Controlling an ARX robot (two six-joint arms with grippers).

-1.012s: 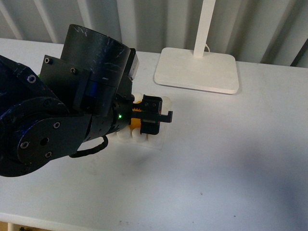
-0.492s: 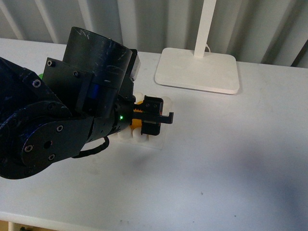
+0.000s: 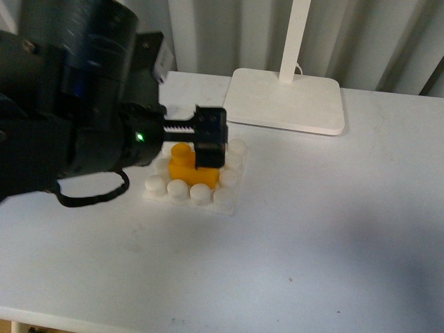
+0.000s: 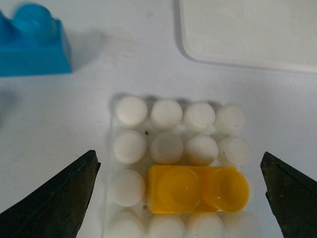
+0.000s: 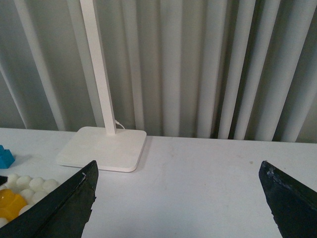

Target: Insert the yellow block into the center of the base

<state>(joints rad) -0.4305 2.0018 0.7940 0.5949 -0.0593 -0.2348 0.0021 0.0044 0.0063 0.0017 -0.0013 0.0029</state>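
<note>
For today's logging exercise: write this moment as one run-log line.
left gripper: open, above base | small yellow plastic two-stud block: seated on square white studded base plate, released | right gripper: open, idle

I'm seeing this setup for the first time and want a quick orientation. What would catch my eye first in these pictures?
The bulky black left arm fills the left of the front view, its open gripper above a white studded base. On that base sits a bright yellow block, released between the wide-spread fingers in the left wrist view. Behind stands a white lamp foot, and a blue brick lies near the base.
</note>
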